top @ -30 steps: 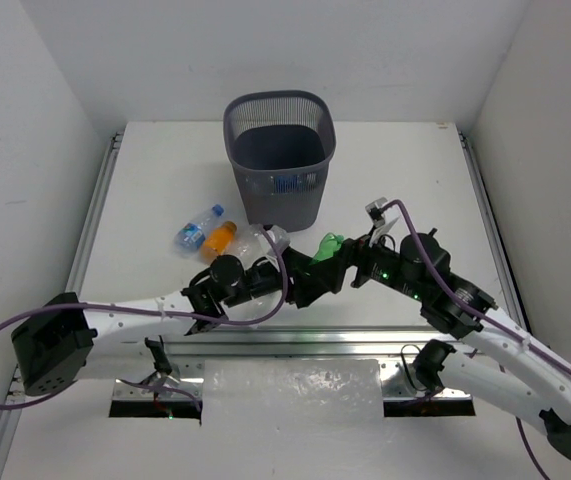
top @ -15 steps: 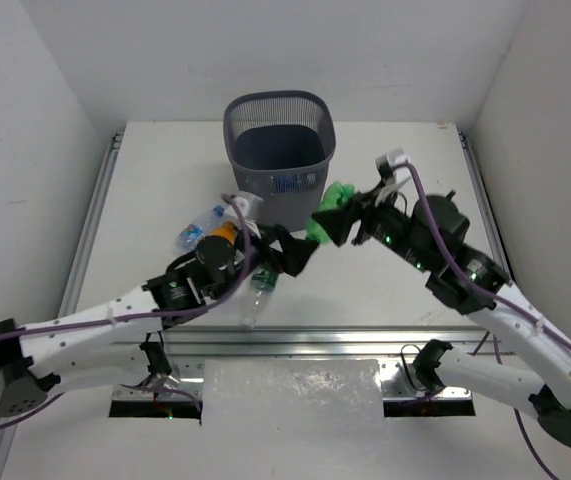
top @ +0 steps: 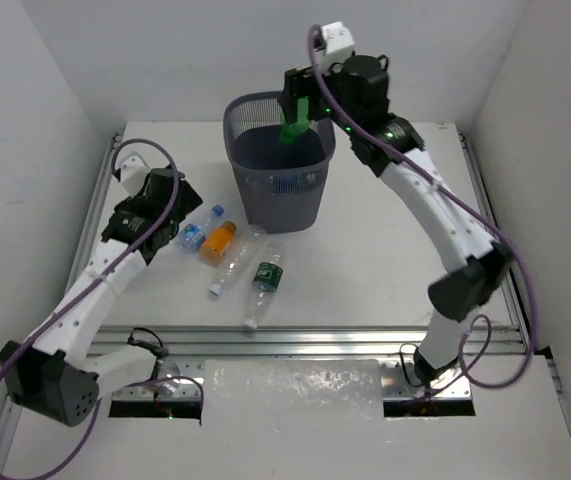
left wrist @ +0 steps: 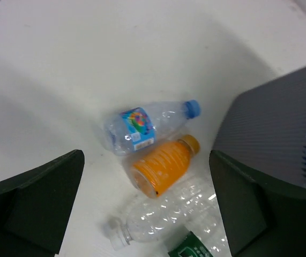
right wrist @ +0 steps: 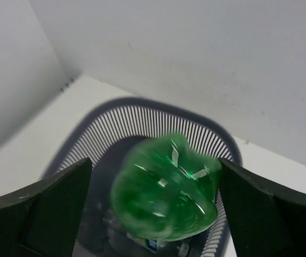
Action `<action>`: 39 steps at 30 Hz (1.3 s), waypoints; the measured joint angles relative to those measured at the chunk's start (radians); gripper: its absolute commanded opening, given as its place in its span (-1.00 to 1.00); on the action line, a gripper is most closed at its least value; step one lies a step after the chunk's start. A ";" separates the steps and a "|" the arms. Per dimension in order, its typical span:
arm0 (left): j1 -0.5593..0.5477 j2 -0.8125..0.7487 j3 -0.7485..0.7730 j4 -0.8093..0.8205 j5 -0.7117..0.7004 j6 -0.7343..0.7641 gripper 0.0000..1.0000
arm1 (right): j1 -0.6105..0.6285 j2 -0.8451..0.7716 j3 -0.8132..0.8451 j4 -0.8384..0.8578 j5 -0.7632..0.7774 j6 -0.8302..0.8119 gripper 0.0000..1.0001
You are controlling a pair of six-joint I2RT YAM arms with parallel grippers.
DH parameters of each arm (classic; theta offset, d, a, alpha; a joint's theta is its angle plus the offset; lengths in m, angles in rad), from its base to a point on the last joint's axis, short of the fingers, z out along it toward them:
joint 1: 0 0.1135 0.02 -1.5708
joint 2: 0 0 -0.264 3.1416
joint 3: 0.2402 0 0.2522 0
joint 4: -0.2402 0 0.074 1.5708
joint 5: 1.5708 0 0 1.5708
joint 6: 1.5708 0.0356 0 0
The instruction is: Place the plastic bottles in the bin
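Observation:
My right gripper (top: 300,98) hangs open over the bin (top: 265,205), a dark grey mesh wastebasket. A green bottle (right wrist: 163,198), blurred, sits loose between its spread fingers above the bin's mouth (right wrist: 136,110); at least one labelled bottle lies inside. My left gripper (top: 172,205) is open and empty, hovering left of the bin over a cluster on the table: a clear bottle with a blue label (left wrist: 142,126), an orange bottle (left wrist: 163,166), a clear bare bottle (left wrist: 166,214) and a green-labelled one (top: 265,280).
The bin's wall (left wrist: 281,134) stands just right of the bottle cluster. White walls close in on the table (top: 405,220) at the back and both sides. A metal rail (top: 305,340) runs along the near edge.
My right arm swung up from the table to above the bin with the green bottle and opened. My left arm let go of the green bottle and drew back to the left.

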 measured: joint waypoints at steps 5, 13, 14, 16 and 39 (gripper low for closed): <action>0.111 0.129 0.053 -0.072 0.073 -0.076 0.99 | -0.002 0.204 0.190 -0.161 0.001 -0.043 0.98; 0.112 0.243 0.072 -0.123 0.171 -0.280 0.93 | 0.003 -0.156 -0.142 -0.169 0.000 -0.030 0.98; 0.112 0.261 0.074 -0.093 0.200 -0.249 0.94 | 0.003 -0.209 -0.174 -0.164 -0.010 -0.026 0.98; 0.112 0.306 0.093 -0.041 0.246 -0.159 0.96 | 0.003 -0.304 -0.238 -0.142 -0.047 -0.021 0.98; 0.270 0.611 0.220 0.098 0.631 0.822 0.95 | 0.003 -0.644 -0.805 -0.024 -0.227 0.018 0.98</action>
